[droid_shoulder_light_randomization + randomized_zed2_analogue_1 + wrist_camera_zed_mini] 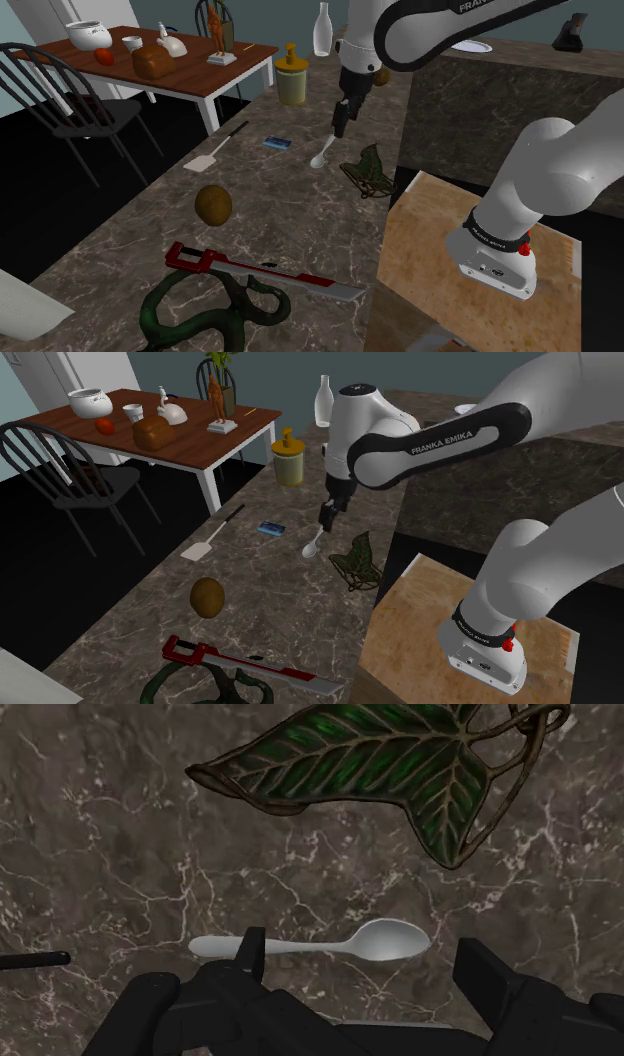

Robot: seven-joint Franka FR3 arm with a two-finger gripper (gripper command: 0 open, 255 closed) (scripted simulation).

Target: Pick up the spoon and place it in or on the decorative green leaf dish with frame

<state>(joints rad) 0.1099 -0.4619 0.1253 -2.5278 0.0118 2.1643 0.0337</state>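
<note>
A white spoon lies flat on the dark marble counter, also seen as the spoon and spoon. My black gripper hangs just above it, open, with the fingers well apart on either side of the spoon and not clasping it. One fingertip stands in front of the handle. The green leaf dish with a thin dark frame rests just beyond the spoon. The leaf dish lies to the right of the spoon in the shoulder view, below my gripper. The second exterior view shows the dish and gripper.
On the counter are a white spatula, a small blue card, a brown ball, a red-handled saw, a dark green coiled ornament, an olive jar and a white bottle. A laden wooden table and a chair stand at the left.
</note>
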